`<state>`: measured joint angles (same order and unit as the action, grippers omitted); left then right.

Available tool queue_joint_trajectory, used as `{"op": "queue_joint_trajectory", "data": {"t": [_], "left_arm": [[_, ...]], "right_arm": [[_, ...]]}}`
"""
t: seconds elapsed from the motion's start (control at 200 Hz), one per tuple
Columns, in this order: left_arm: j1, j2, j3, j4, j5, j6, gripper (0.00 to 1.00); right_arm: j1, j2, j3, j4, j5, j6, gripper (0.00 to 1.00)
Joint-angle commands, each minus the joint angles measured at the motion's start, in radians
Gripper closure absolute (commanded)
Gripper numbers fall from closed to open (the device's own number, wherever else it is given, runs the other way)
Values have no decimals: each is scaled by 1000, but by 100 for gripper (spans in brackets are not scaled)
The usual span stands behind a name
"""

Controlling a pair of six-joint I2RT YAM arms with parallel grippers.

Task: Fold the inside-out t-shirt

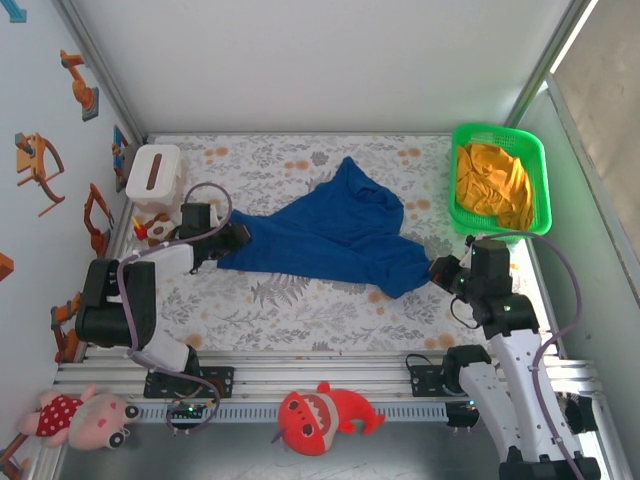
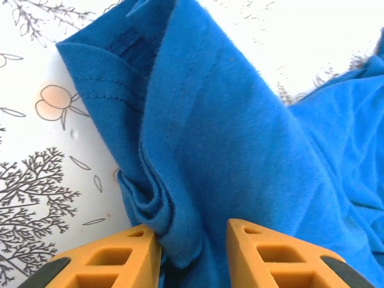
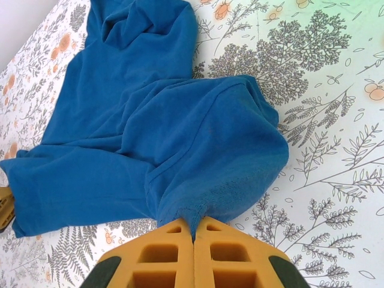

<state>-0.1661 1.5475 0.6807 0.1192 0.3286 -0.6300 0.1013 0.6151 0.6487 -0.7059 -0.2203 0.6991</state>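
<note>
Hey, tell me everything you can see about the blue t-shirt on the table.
The t-shirt is royal blue, soft knit cloth with stitched hems showing. It lies crumpled and unfolded across the middle of the flower-patterned table, with one bunched part reaching toward the far edge. The right gripper is shut on its right end, pinching a bit of cloth. At its left end the left gripper has its jaws open on either side of a bunched fold.

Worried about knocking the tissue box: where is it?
In the top view, the white tissue box sits at the table's far-left corner, just beyond the left arm, left of the blue t-shirt.
</note>
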Motion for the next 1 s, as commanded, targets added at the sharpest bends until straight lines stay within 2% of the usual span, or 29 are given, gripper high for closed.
{"op": "queue_joint_trajectory", "data": {"t": [0.0,0.09,0.3,0.436,0.561,0.991], "left_arm": [[-6,-45,-17,20,6,-26,69],[-6,-76,-38,16,-44,-30,66],[-2,-140,-23,-46,-193,-13,44],[11,-104,65,-106,-209,56,43],[32,-40,135,-121,-188,96,43],[54,156,270,-78,48,143,46]], "right_arm": [[-3,-5,38,-1,1,-6,100],[-3,-11,41,-8,4,-6,100],[-2,-11,61,-26,5,-15,100],[-3,-6,61,-26,3,-15,100],[-4,-5,66,-29,0,-15,100],[-3,-9,80,-38,1,-15,100]]}}
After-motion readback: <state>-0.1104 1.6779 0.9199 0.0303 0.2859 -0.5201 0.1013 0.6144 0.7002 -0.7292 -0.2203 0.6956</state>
